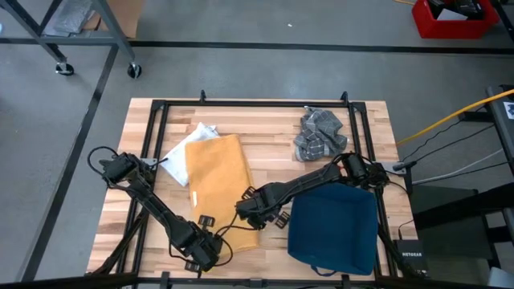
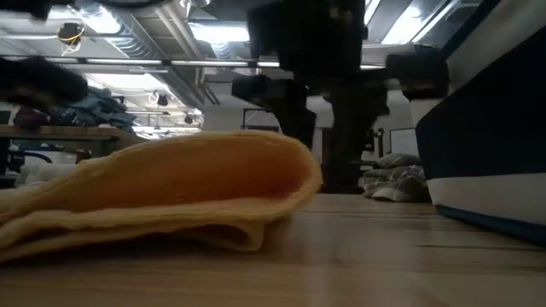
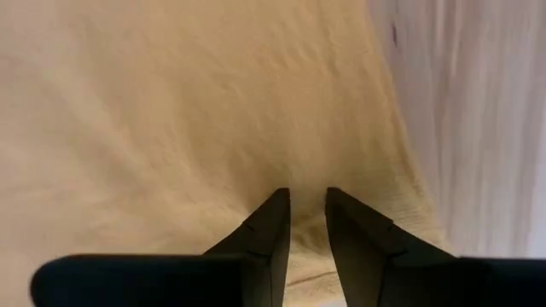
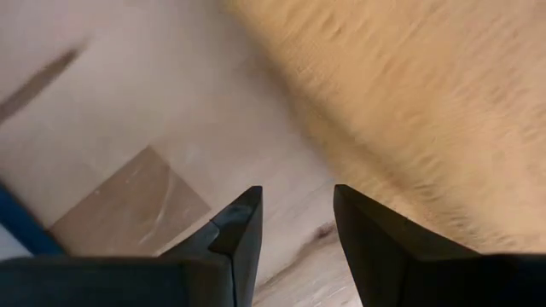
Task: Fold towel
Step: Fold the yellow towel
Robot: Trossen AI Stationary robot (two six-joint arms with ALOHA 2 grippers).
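Three cloths and a navy fabric bin on the slatted wooden table [image 1: 265, 116]: a fuzzy yellow towel [image 1: 217, 189], one white [image 1: 183, 152], one grey checked [image 1: 319, 134]. The left gripper [image 3: 307, 213] grasps the yellow towel's edge; the right gripper [image 4: 297, 223] is released, empty.

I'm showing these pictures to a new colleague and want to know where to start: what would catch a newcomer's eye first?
Probably the yellow towel, lying lengthwise in the middle of the wooden table, with both dark arms meeting at its near end. The left tool has towel fabric between its narrowly parted fingers, while the right tool hovers open over bare wood beside the towel's edge. A dark blue fabric bin stands at the right, and a grey checked cloth sits behind it.
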